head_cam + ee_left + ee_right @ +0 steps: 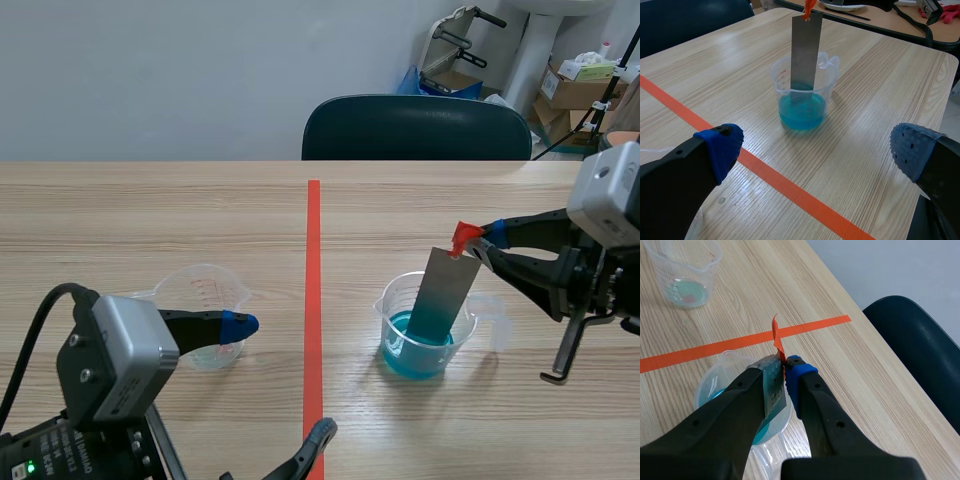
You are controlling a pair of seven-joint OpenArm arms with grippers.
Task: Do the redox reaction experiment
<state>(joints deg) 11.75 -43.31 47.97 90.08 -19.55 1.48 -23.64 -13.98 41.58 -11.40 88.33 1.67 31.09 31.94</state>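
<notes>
Metal strip [446, 292]: a flat, thin, rectangular piece of dull grey sheet metal with a smooth, faintly brushed face. It stands in the clear plastic beaker [398, 312] on the right half of the table [150, 210], tilted, with its upper end leaning toward the right arm. Its lower end is dipped in the blue liquid [415, 352]. A crumpled orange-red tab [463, 238] is fixed at the upper end.

Right gripper [481, 243]: the two thick black fingers are closed on the tab at the upper end of the metal strip. In the right wrist view the pads press the tab from both faces, and its end sticks out just past the fingertips.

The clear plastic beaker is a round, thin-walled, translucent vessel with a pouring lip, a side handle and printed graduations. The blue liquid fills roughly its lower third and is see-through turquoise.

Left gripper [280, 382]: fingers spread wide, holding nothing. It sits low over the table on the left of the tape line [313, 300]. In the left wrist view its blue dotted pads [720, 150] stand far apart, with the clear plastic beaker well ahead of them.

Second beaker [205, 300]: same clear plastic form, with red graduations. It stands just behind the left gripper's upper finger. The right wrist view shows a thin pale greenish layer at its bottom.

The table has a light wood-grain laminate surface. A dark, smooth-shelled chair [415, 128] stands at its far edge.
</notes>
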